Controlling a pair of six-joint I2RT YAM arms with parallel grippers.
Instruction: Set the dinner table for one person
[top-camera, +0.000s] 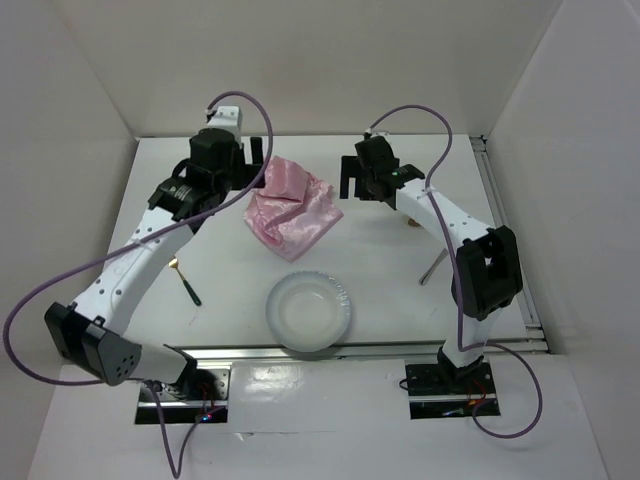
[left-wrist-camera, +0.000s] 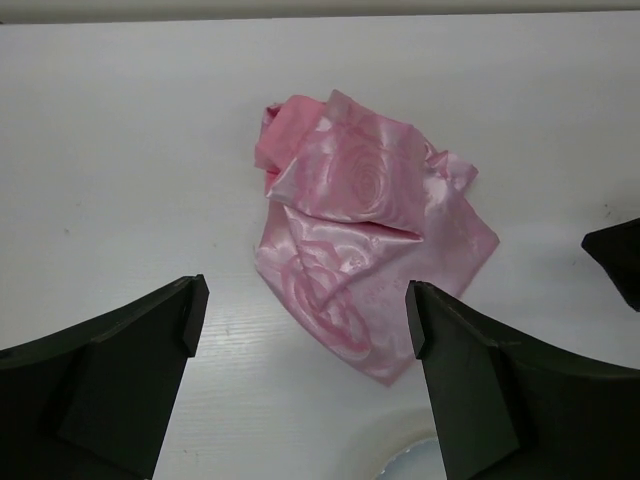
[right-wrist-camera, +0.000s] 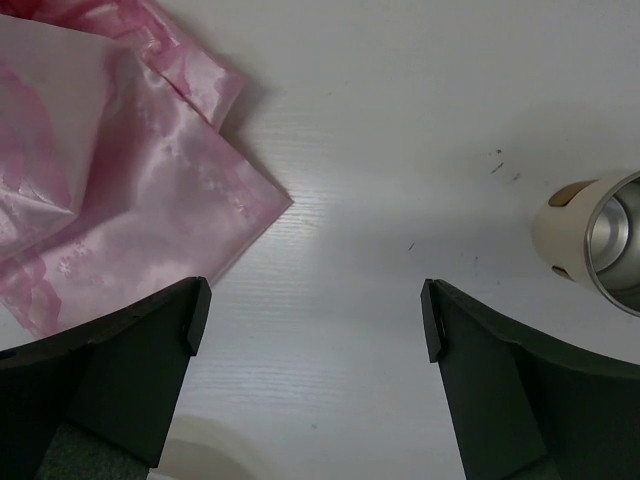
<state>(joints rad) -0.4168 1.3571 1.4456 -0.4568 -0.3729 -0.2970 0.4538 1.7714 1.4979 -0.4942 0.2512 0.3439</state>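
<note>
**A:** What's closest in?

**B:** The left arm's base (top-camera: 185, 385) and the right arm's base (top-camera: 447, 378), bolted at the near edge. Just beyond them a round clear plate with a fluted rim (top-camera: 309, 311) sits on the large matte white dinner table (top-camera: 380, 270), which spreads under everything.

**A:** And the 2 grippers?

**B:** The left gripper (top-camera: 252, 160) is spread wide and grasps nothing. It hangs at the far left of a crumpled shiny pink cloth with a rose pattern (top-camera: 290, 212). The right gripper (top-camera: 355, 183) is likewise agape and empty, just right of the cloth's far corner.

**A:** Anything else?

**B:** A dark-handled utensil with a gold head (top-camera: 185, 282) lies left of the plate. A thin grey utensil (top-camera: 432, 268) lies on the right, partly under the right arm. The right wrist view shows a cream cylindrical cup with a metal inside (right-wrist-camera: 590, 235) — open end turned right, well apart from the cloth.
</note>
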